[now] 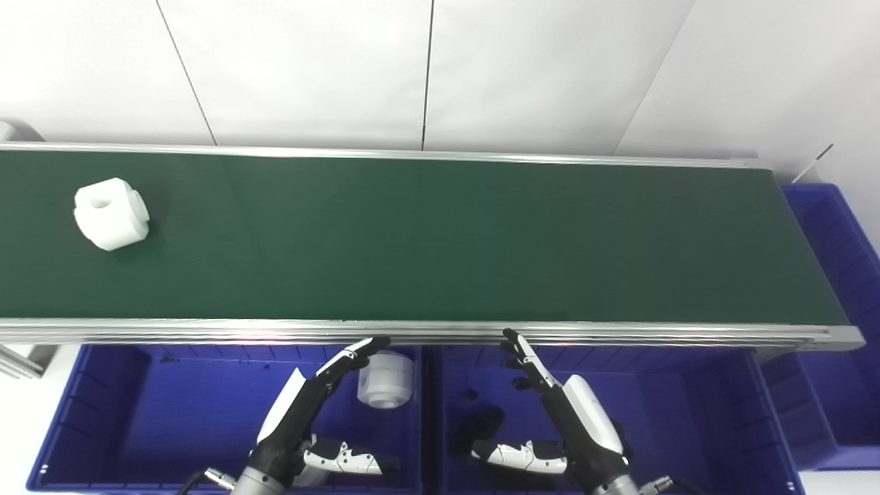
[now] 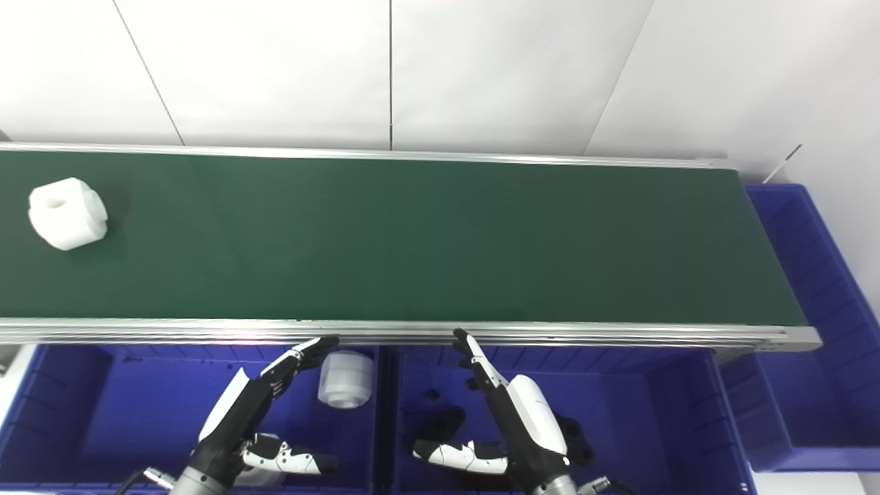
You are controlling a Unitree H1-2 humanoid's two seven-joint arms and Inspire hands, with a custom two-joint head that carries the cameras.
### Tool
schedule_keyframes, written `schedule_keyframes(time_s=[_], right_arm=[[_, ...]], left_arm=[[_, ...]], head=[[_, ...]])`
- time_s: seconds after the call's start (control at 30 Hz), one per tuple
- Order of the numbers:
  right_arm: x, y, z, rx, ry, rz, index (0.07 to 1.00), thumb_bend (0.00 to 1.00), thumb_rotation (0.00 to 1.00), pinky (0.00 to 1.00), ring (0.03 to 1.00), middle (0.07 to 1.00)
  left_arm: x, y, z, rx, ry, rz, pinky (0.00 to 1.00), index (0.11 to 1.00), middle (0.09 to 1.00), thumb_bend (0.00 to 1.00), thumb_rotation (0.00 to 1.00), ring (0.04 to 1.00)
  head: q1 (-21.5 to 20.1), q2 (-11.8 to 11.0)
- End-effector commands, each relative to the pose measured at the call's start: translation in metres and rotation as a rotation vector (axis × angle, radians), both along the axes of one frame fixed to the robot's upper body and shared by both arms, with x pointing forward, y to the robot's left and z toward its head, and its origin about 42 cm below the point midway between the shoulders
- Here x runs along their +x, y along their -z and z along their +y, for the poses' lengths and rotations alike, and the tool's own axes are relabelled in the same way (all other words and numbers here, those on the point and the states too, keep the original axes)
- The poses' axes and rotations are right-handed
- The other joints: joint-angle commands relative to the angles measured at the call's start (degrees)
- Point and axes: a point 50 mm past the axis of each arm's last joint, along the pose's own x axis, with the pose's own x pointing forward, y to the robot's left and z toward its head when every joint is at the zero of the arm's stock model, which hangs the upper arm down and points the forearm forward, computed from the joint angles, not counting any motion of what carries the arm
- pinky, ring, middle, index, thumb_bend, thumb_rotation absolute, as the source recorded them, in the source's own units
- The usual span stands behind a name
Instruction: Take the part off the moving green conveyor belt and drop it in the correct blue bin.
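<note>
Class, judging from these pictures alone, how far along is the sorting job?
Done: two white parts already lie in the left blue bin. In hand: nothing; the left hand and right hand hover open over the bins. Left: another white part sits at the belt's left end, not yet picked.

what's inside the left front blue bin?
Two white parts lie in the left blue bin, one near its right wall, the other partly hidden under the left hand. The open left hand hovers above, hiding some floor; the belt frame covers the far edge.
</note>
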Motion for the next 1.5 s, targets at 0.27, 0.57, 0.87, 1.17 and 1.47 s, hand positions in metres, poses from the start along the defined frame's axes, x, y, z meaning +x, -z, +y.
schedule_keyframes(time_s=[0.27,0.57,0.87,1.17,1.47], right_arm=[[0.002,-0.006,0.001,0.026,-0.029,-0.051,1.000,0.80,0.55,0.73,0.855,0.922],[-0.009,0.013,-0.016,0.019,-0.037,-0.051,1.000,0.80,0.55,0.70,0.842,0.938],[-0.010,0.028,-0.024,0.025,-0.032,-0.046,1.000,0.81,0.53,0.68,0.845,0.931],[-0.009,0.031,-0.024,0.025,-0.025,-0.029,1.000,0.82,0.52,0.65,0.846,0.934],[-0.005,0.038,-0.019,0.031,-0.024,-0.036,1.000,0.82,0.50,0.63,0.834,0.936]], left_arm=[[0.005,-0.006,-0.001,-0.029,-0.007,-0.044,0.85,0.846,0.907,0.85,0.28,0.897],[-0.004,0.012,-0.015,0.005,-0.005,-0.006,0.89,0.839,0.899,0.88,0.30,0.909],[-0.004,0.021,-0.023,-0.020,-0.020,0.027,0.79,0.787,0.852,0.93,0.23,0.843],[-0.008,0.013,-0.021,-0.131,-0.069,0.054,0.75,0.770,0.837,0.95,0.22,0.828],[0.001,-0.042,-0.005,-0.215,-0.037,-0.110,0.74,0.781,0.852,0.94,0.19,0.820]], head=[[1.0,-0.7],[13.8,-11.3],[18.3,-16.9],[18.1,-18.2],[17.2,-21.4]])
